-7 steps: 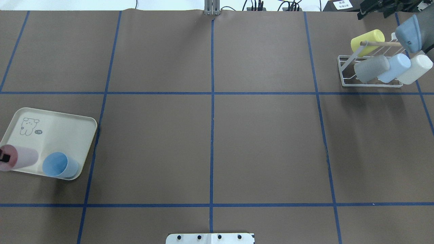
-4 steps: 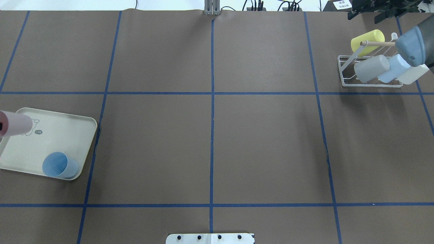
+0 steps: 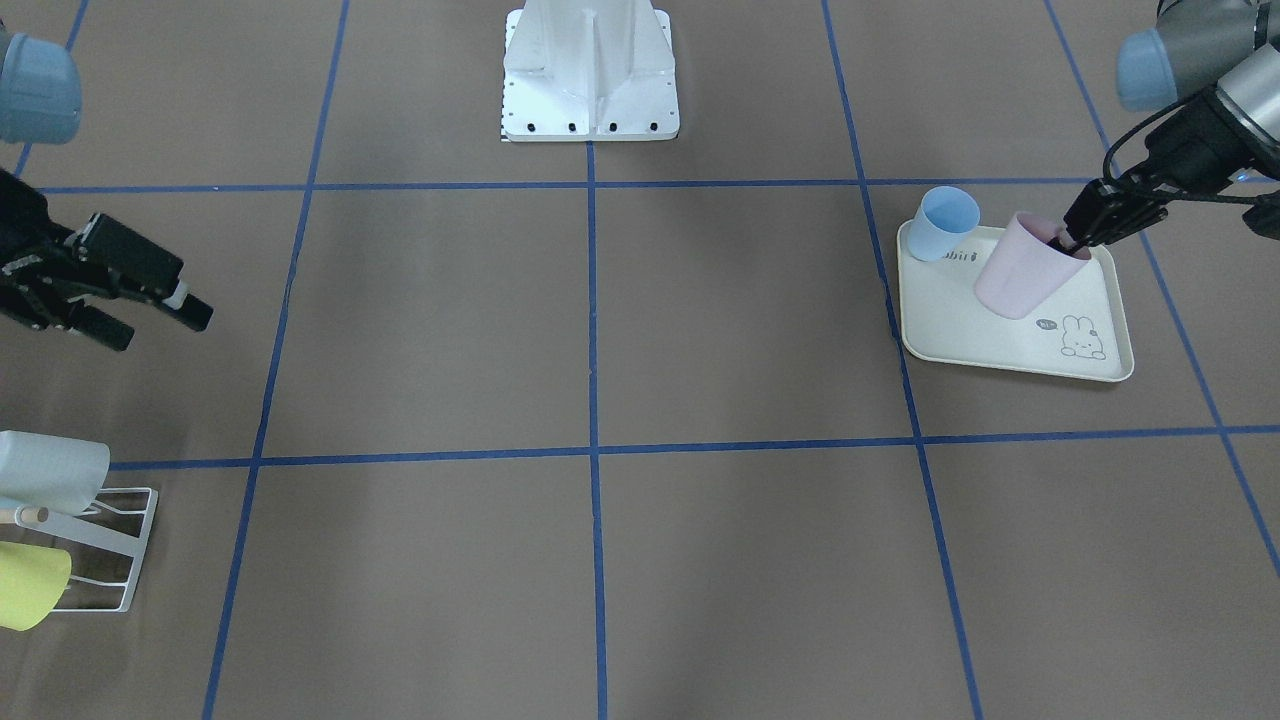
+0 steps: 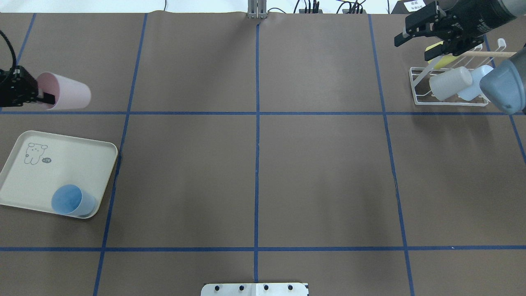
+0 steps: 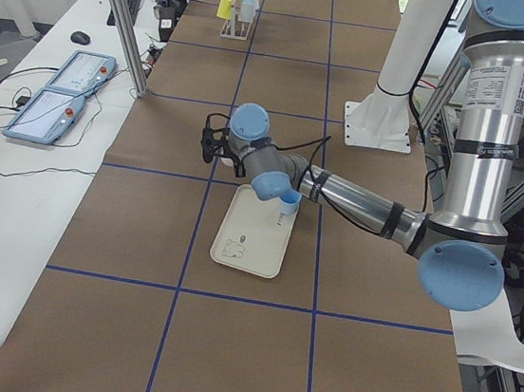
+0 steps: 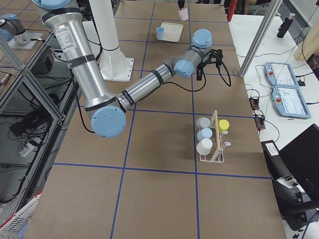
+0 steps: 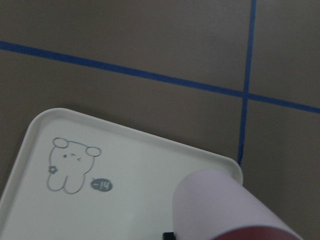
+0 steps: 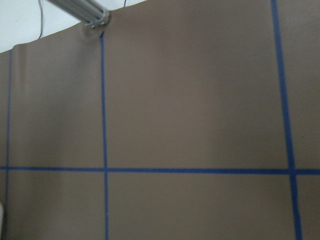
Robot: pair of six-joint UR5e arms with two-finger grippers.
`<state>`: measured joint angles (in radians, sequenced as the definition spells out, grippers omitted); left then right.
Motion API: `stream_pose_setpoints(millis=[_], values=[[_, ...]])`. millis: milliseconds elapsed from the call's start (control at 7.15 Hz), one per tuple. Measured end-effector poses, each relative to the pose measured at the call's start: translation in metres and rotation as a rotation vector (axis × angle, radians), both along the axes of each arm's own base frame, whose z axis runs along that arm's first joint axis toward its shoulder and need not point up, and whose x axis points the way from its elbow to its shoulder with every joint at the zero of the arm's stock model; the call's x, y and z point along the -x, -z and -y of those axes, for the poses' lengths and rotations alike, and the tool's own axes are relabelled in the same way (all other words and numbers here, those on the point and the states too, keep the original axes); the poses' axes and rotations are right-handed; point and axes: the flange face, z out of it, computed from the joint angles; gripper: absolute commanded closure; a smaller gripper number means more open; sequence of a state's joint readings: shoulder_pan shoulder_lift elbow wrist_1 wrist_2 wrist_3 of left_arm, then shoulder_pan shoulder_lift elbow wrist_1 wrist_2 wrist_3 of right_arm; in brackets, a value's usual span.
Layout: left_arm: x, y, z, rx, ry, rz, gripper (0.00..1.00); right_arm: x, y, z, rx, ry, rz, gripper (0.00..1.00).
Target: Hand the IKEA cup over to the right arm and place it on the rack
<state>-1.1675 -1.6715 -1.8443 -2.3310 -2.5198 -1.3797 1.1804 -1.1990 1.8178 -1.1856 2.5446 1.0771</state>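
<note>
Pink plastic is showing at the left gripper (image 4: 44, 98), which is pinching the rim of the pink cup (image 4: 68, 95), one finger inside the mouth and one outside. The cup is hanging in the air, lying sideways, with its base pointing away from that gripper toward the table's middle. Beneath and beside the gripper the cream tray (image 4: 82, 164) is lying flat on the brown table (image 4: 254, 172), carrying a line drawing of a rabbit (image 7: 70, 167) and a small dark speech bubble (image 7: 102, 186) whose writing is reading like "hi~". A blue cup (image 4: 70, 200) is standing in the tray corner, apart from the gripper. The right gripper (image 4: 415, 46) is hovering with its fingers spread and nothing between them. The white wire rack (image 4: 420, 88) is sitting near it, on its wrist side, holding a yellow cup (image 3: 25, 585), a grey cup (image 4: 450, 83) and a pale blue cup (image 4: 478, 72). A white label (image 4: 415, 5) beyond that gripper is carrying print too small to read
</note>
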Motion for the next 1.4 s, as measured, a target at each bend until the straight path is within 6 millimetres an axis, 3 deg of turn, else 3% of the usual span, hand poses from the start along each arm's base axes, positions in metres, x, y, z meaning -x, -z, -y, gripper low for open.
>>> stream_pose_setpoints(millis=[420,699,839,1119,1399], values=[[-0.075,0.112,-0.006,0.035,-0.095,-0.21,1.0,0.023,0.031,-0.059,0.025,0.075,0.249,0.01],[-0.113,0.18,-0.021,0.077,-0.079,-0.379,1.0,0.026,0.047,-0.077,0.035,0.09,0.325,0.01],[-0.138,0.197,-0.04,0.104,-0.046,-0.514,1.0,0.026,0.054,-0.08,0.033,0.094,0.34,0.01],[-0.179,0.211,-0.08,0.176,-0.015,-0.799,1.0,0.028,0.079,-0.082,0.041,0.091,0.371,0.01],[-0.195,0.21,-0.093,0.218,-0.005,-0.901,1.0,0.042,0.113,-0.084,0.017,0.032,0.433,0.01]])
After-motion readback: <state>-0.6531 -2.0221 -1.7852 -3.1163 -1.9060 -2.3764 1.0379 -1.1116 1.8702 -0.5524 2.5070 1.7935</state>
